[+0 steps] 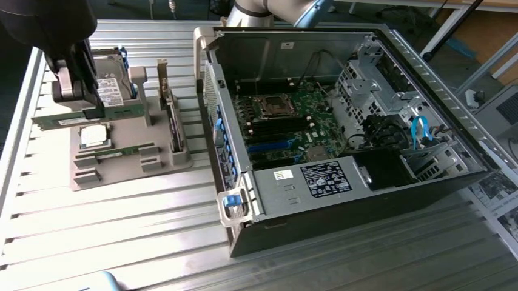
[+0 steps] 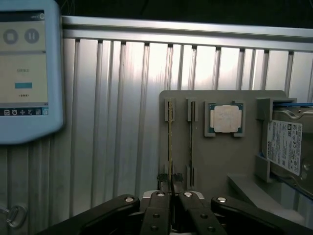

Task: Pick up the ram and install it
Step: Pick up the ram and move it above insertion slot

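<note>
My gripper (image 1: pixel 92 113) hangs over the grey parts holder (image 1: pixel 162 173) at the exterior view's left. It is shut on the ram (image 1: pixel 57 121), a thin green stick that lies level and is raised well above the holder. In the wrist view the held ram (image 2: pixel 169 142) runs edge-on from between the black fingers (image 2: pixel 160 196) of the gripper (image 2: pixel 170 185). A second, like stick (image 1: pixel 125 151) rests in its slot on the holder and is also seen edge-on (image 2: pixel 190 142) beside the held one.
The holder also carries a square silver processor (image 1: pixel 93 136) (image 2: pixel 226 119), a hard drive (image 1: pixel 109 88) (image 2: pixel 286 147) and an upright card (image 1: pixel 171 118). An open computer case (image 1: pixel 421 200) with its motherboard (image 1: pixel 312 112) lies to the exterior view's right. A pendant screen (image 2: pixel 24 73) rests on the slatted table (image 1: pixel 121 230).
</note>
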